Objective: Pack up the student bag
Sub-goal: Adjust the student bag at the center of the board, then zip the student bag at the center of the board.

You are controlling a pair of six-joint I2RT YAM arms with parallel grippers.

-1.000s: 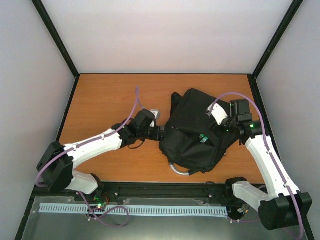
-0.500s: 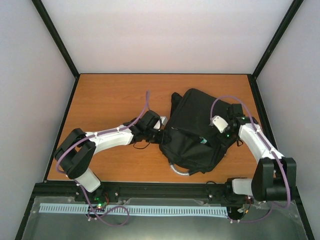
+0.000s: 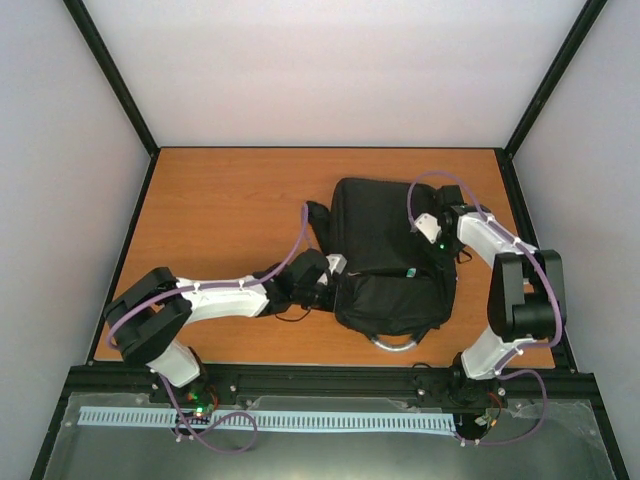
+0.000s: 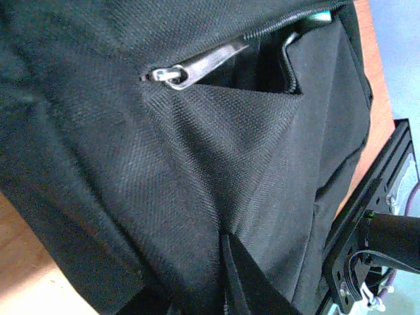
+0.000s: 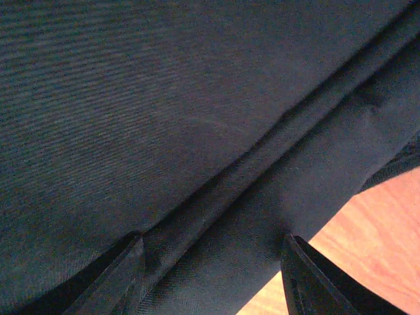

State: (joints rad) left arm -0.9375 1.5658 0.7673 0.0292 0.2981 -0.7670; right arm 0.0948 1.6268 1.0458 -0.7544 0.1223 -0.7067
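Observation:
The student bag (image 3: 385, 225), a large black backpack, lies flat at the table's middle right with its grey loop handle (image 3: 395, 343) toward the near edge. My left gripper (image 3: 340, 280) is at its left edge. In the left wrist view my left gripper (image 4: 223, 239) is shut on a pinched fold of the bag (image 4: 131, 164), below a metal zip pull (image 4: 190, 69) and a partly open zip. My right gripper (image 3: 438, 258) is on the bag's right side. In the right wrist view my right gripper (image 5: 213, 259) stands wide, both fingers pressed against a thick ridge of the bag (image 5: 164, 98).
The orange wooden table (image 3: 220, 200) has black frame posts at its back corners and white walls around it. A black rail (image 3: 320, 380) runs along the near edge by the arm bases. Something teal (image 4: 321, 16) shows inside the open zip.
The bag has turned from tilted to square with the table. My left gripper has closed on its fabric. My right arm has folded in, keeping with the bag.

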